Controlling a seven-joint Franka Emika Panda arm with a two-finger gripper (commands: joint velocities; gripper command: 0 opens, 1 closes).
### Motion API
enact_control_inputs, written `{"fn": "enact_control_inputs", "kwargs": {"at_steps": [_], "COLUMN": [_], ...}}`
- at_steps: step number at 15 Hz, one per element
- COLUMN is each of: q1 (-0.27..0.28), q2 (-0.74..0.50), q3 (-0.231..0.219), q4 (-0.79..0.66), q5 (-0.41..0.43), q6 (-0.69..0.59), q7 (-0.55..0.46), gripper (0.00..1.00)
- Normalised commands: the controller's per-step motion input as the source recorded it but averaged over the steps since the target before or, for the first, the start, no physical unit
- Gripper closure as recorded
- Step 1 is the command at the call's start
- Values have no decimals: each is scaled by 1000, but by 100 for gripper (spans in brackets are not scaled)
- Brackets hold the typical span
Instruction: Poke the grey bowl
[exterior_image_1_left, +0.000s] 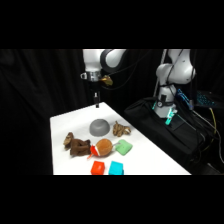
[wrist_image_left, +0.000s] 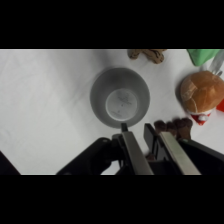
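The grey bowl (exterior_image_1_left: 99, 128) sits near the middle of the white table (exterior_image_1_left: 65, 122) and looks like a smooth dome. My gripper (exterior_image_1_left: 96, 103) hangs well above the table's far part, behind and above the bowl, and touches nothing. Its fingers are partly open, with nothing between them. In the wrist view the grey bowl (wrist_image_left: 120, 97) lies just beyond the gripper (wrist_image_left: 136, 129), with a paler round patch at its centre. The brown-orange ball (exterior_image_1_left: 103, 147) rests in front of the bowl, and the same ball (wrist_image_left: 201, 91) shows at the wrist view's right.
A dark brown plush toy (exterior_image_1_left: 76, 145) lies left of the ball and a tan plush (exterior_image_1_left: 120, 129) right of the bowl. A green item (exterior_image_1_left: 123, 147), a red block (exterior_image_1_left: 98, 167) and a cyan block (exterior_image_1_left: 116, 168) sit near the front. A black surface (exterior_image_1_left: 165, 131) borders the table's right.
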Motion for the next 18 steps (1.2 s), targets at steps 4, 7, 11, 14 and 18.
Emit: {"fn": "enact_control_inputs", "kwargs": {"at_steps": [4,7,11,14,18], "q1": [-23,-52,-122,-130,-125], "q2": [182,293,338,296,228], "q3": [25,64,128,126,117], "q4": [68,119,185,190,155], "q5": [110,246,346,196,125], "q6": [214,296,281,181,129], "q7": [6,-106,-216,-156,-134], "gripper": [99,98,99,100,100]}}
